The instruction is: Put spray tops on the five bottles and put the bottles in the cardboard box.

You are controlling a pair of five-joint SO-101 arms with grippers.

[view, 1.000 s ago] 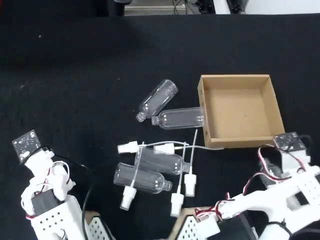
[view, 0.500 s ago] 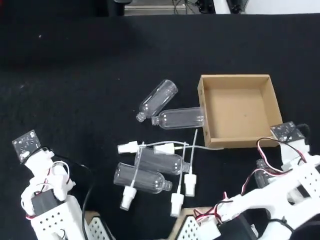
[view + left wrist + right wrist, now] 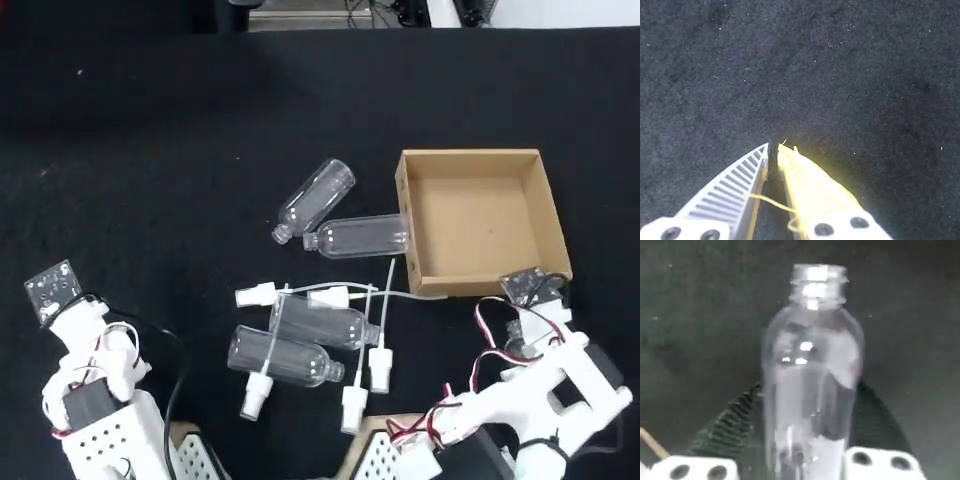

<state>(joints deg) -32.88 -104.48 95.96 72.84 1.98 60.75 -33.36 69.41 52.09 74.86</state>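
Right hand [image 3: 810, 390]: clamped on a capless bottle [image 3: 812, 355], just off the near corner of the cardboard box [image 3: 478, 222]. The bottle's long axis runs along the fingers, with the open neck pointing away from the wrist, probably to take a spray top [image 3: 258, 296].
Left hand [image 3: 773, 148]: pinched closed, empty, over bare worktop [image 3: 840, 75], well apart from the box.

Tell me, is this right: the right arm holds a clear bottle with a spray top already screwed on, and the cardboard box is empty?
Not quite. The clear bottle in the right arm's fingers has no spray top: the right wrist view shows its threaded mouth bare. The cardboard box is indeed empty.
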